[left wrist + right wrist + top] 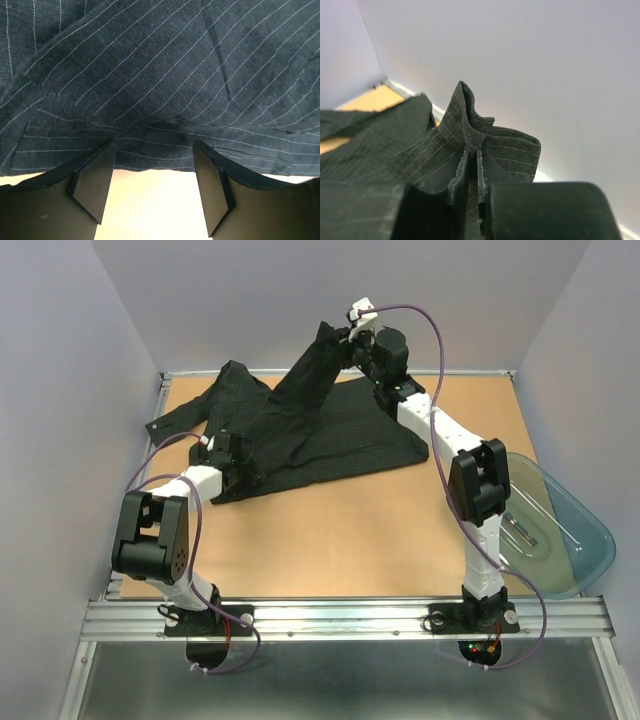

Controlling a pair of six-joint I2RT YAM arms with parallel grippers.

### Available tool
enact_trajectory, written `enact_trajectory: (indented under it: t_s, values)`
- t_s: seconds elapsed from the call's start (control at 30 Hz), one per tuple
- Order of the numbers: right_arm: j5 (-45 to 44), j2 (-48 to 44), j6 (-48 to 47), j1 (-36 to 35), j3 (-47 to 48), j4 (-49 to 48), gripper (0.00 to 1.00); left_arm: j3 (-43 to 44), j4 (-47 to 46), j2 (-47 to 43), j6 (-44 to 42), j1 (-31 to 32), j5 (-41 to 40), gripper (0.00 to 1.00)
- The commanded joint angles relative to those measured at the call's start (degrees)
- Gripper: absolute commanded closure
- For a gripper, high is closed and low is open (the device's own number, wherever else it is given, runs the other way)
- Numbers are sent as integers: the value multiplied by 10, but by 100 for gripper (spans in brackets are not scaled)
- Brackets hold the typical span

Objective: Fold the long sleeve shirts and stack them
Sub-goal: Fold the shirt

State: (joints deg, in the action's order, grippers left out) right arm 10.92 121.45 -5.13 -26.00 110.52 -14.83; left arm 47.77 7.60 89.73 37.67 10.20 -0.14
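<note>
One black pinstriped long sleeve shirt [345, 440] lies spread over the far half of the table. A strip of it rises in a taut ridge to my right gripper [342, 340], which is raised near the back wall. In the right wrist view, that gripper [473, 156] is shut on a bunched fold of the shirt [495, 142]. My left gripper [235, 460] sits low at the shirt's near left edge. In the left wrist view it [154, 149] stands open. The shirt's hem [160, 100] lies just at its fingertips, with bare table showing between the fingers.
A clear blue-tinted plastic bin [560, 530] hangs over the table's right edge beside the right arm. The wooden tabletop [330, 540] shows between the shirt and the arm bases. Pale walls enclose the back and both sides.
</note>
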Motion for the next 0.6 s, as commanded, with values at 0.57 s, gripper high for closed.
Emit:
enact_trajectory:
  t_s: [0.57]
  values:
    - [125, -46, -75, -18, -76, -190, 88, -49, 28, -148, -1, 0, 99, 26]
